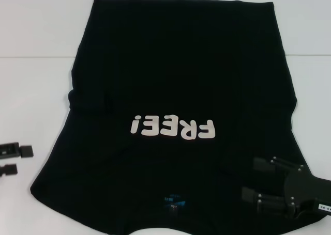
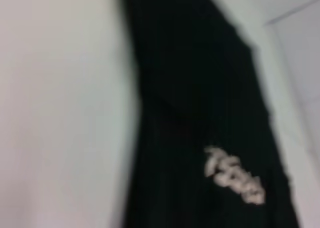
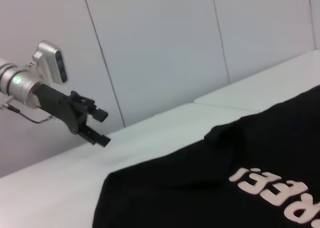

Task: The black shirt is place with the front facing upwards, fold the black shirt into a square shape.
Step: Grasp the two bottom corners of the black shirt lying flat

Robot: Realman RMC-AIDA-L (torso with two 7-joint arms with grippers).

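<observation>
Lying unfolded on the white table [image 1: 31, 90], the black shirt [image 1: 181, 80] awaited every fold; both the left gripper [image 1: 14, 159] and the right gripper [image 1: 261, 182] stood spread.

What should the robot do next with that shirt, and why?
Probably bring the left claw to the black shirt and pinch the left sleeve: it is moving open towards the fabric, the shirt lies flat and unfolded, and the right claw hangs open over the fabric.
</observation>
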